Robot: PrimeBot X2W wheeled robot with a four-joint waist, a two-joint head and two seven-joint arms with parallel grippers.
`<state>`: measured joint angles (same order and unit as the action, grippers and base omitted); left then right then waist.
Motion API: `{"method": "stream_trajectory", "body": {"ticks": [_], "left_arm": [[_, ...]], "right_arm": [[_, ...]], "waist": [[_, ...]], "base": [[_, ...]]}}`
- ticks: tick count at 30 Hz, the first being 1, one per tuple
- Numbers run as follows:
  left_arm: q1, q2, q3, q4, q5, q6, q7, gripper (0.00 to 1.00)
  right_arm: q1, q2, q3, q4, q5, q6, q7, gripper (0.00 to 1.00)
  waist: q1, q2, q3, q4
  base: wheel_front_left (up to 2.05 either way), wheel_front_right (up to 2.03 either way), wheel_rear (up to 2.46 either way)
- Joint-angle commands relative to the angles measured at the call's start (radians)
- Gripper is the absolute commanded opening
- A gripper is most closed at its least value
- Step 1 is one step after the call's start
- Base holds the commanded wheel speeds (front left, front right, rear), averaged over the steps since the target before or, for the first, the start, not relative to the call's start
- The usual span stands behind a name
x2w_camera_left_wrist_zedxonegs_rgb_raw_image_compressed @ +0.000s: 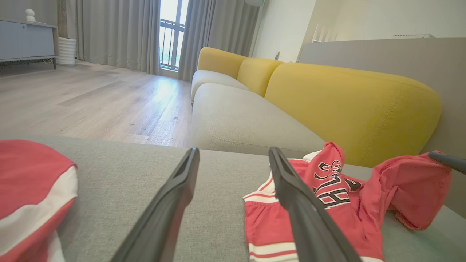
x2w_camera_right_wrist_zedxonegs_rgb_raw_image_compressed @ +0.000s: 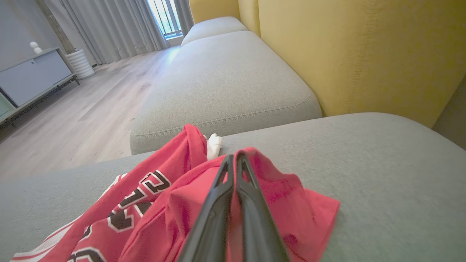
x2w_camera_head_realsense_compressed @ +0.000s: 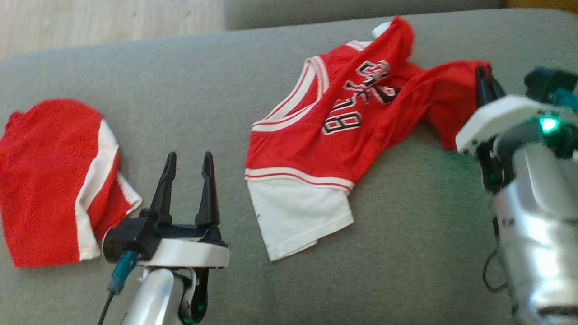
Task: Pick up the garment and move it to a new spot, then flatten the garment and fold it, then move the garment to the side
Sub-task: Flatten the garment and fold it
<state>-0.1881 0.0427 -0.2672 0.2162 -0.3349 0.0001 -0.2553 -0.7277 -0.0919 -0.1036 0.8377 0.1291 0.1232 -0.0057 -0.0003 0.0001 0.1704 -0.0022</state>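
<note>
Nearest the head camera, the left gripper (x2w_camera_head_realsense_compressed: pixel 189 158) rises from the lower left with its two dark fingers spread and nothing between them, poised above the grey seat cushion (x2w_camera_head_realsense_compressed: pixel 180 67). Just beside it, towards the left edge, lies a second red-and-white garment (x2w_camera_head_realsense_compressed: pixel 45 180), bunched into a rounded heap. Right of the gripper the task's red jersey (x2w_camera_head_realsense_compressed: pixel 316 135) lies on the same cushion, its white panel nearest, its white-trimmed opening and black lettering farther off, and its far right end drawn up into a creased ridge. At that end the right gripper (x2w_camera_head_realsense_compressed: pixel 484 74) is clenched on the red cloth, its pale forearm blurred at the lower right. Judged from this, the task is at its flattening step: the jersey is seized and being pulled out to spread it, and the folding and setting aside are left to do. The right wrist view confirms what the head view leaves doubtful, showing the fingertips pressed together with fabric pinched between them and a loose flap spilling beyond. The left wrist view adds the room behind: a yellow sofa back (x2w_camera_left_wrist_zedxonegs_rgb_raw_image_compressed: pixel 346 98), a wooden floor (x2w_camera_left_wrist_zedxonegs_rgb_raw_image_compressed: pixel 91 98), and grey curtains (x2w_camera_left_wrist_zedxonegs_rgb_raw_image_compressed: pixel 116 32) at a bright window farthest away.
</note>
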Motion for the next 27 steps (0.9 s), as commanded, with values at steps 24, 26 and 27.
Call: {"method": "stream_trajectory", "body": {"ticks": [24, 26, 27], "left_arm": [[0.026, 0.008, 0.024, -0.057, -0.018, 0.010, -0.006, 1.00], [0.028, 0.008, 0.022, -0.052, -0.017, 0.009, -0.006, 1.00], [0.029, 0.008, 0.019, -0.049, -0.013, 0.006, -0.006, 1.00]], "right_arm": [[0.721, 0.028, -0.237, -0.914, -0.008, 0.008, 0.456, 1.00], [0.733, 0.035, -0.257, -0.919, -0.024, 0.008, 0.430, 1.00], [0.728, 0.040, -0.277, -0.929, -0.022, 0.008, 0.378, 1.00]], "waist": [[0.0003, -0.0001, -0.086, -0.070], [0.0003, -0.0001, -0.091, -0.069], [0.0003, -0.0001, -0.094, -0.069]], "base": [[0.00, 0.00, 0.00], [0.00, 0.00, 0.00], [0.00, 0.00, 0.00]]}}
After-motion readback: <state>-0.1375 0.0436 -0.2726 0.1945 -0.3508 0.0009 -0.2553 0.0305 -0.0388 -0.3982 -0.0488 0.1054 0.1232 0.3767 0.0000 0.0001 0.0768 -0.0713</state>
